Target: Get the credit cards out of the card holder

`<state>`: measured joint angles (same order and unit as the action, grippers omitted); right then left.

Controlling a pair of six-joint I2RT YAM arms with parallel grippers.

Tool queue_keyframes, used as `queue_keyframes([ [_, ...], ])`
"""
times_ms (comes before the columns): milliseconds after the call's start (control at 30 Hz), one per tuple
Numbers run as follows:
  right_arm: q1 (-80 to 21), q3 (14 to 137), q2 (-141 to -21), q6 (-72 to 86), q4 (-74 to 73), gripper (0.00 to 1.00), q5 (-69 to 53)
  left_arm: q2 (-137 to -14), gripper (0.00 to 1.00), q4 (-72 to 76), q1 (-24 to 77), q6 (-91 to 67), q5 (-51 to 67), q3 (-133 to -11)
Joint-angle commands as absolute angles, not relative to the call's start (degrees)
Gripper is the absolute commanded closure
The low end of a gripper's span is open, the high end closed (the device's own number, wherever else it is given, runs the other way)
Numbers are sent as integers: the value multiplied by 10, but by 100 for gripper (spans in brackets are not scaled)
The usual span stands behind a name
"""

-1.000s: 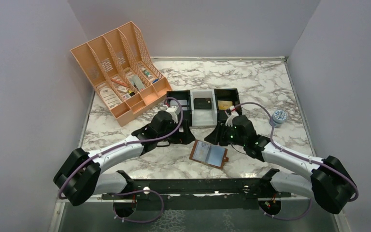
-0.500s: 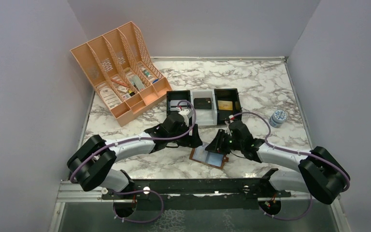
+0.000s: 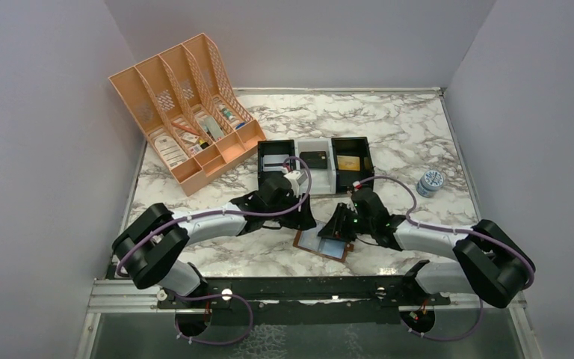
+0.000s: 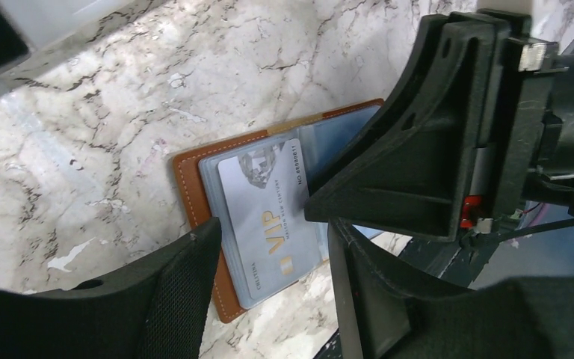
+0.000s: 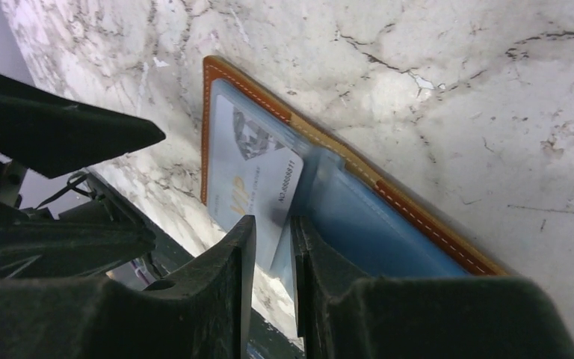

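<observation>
Top view looks down from the near edge over the whole bench [image 3: 389, 127]; both wrist views, close in, share the card holder [image 4: 187, 183] from opposite sides.

There is one brown card holder [image 3: 336, 253], and one credit card [image 4: 265, 217] shows in it. There are two tools: the left tool [image 3: 306, 222] and the right tool [image 3: 330, 229]. Three trays [image 3: 314, 181] stand in a row, two black and one white. There is one orange file organiser [image 3: 183, 112] with four slots, and one round tin [image 3: 431, 182].
</observation>
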<state>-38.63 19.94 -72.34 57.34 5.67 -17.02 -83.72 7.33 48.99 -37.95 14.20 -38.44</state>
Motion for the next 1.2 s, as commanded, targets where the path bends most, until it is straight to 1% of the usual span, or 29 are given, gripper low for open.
queue_keyframes([
  [0, -385, 208, -757, 568, 76, 77, -150, -855, 45, 83, 497, -363, 163, -402],
  [67, -384, 216, -768, 560, 76, 85, -147, -867, 47, 77, 499, -363, 158, -401],
  [233, -384, 246, -792, 523, 78, 89, -161, -887, 57, 44, 503, -368, 129, -402],
  [300, -385, 257, -799, 513, 77, 91, -167, -881, 59, 40, 505, -372, 116, -396],
  [400, -384, 268, -806, 504, 77, 97, -173, -869, 61, 25, 505, -377, 95, -388],
  [467, -384, 276, -812, 501, 80, 99, -183, -862, 62, 17, 505, -377, 88, -382],
  [600, -384, 297, -830, 486, 85, 99, -223, -856, 62, 17, 506, -386, 87, -372],
  [700, -384, 305, -841, 478, 84, 94, -244, -857, 62, 16, 506, -389, 82, -369],
  [800, -383, 303, -846, 472, 81, 85, -248, -860, 62, 12, 507, -390, 71, -370],
  [900, -383, 302, -850, 464, 73, 82, -244, -870, 63, 2, 506, -383, 62, -375],
  [967, -383, 302, -849, 463, 70, 86, -243, -881, 65, -6, 508, -378, 61, -381],
  [1100, -380, 298, -835, 469, 73, 97, -228, -885, 66, -14, 508, -374, 60, -386],
  [1167, -374, 299, -831, 469, 72, 99, -228, -884, 66, -18, 508, -373, 55, -386],
])
